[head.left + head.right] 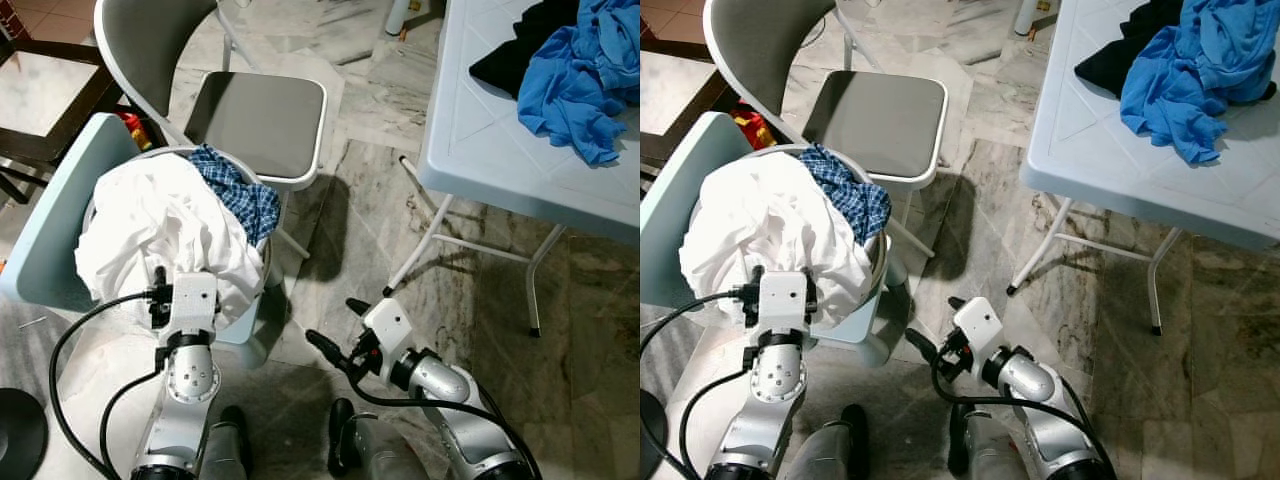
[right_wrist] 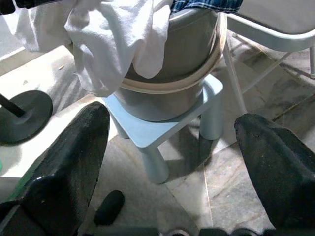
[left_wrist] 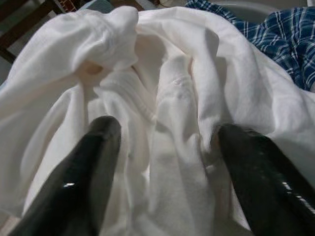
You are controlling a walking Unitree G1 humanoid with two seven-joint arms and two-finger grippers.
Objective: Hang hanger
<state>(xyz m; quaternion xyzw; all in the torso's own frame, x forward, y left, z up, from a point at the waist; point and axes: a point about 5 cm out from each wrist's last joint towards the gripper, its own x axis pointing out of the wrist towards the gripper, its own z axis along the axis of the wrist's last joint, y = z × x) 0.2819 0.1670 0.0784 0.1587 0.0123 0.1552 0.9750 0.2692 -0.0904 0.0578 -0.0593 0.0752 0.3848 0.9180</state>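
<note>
The floor (image 1: 380,200) is grey marbled stone tile with dark veins. A pale blue plastic folding table (image 1: 500,140) stands at the right and carries a crumpled bright blue cloth (image 1: 585,75) lying against a black cloth (image 1: 520,45). A grey folding chair with white metal frame (image 1: 260,120) stands behind a round grey plastic basket (image 2: 172,83). The basket rests on a small light blue plastic stool (image 2: 162,132) and is heaped with a soft white garment (image 1: 160,225) and a blue checked shirt (image 1: 240,195). A dark round stand base (image 2: 24,115) lies on the floor beside the stool.

The left pincer (image 3: 167,142) is spread wide, both black glossy fingers pressed into the folds of the white garment, not closed on it. The right pincer (image 1: 335,330) hangs low over the floor, wide open, holding nothing. I cannot tell where the hanger is.
</note>
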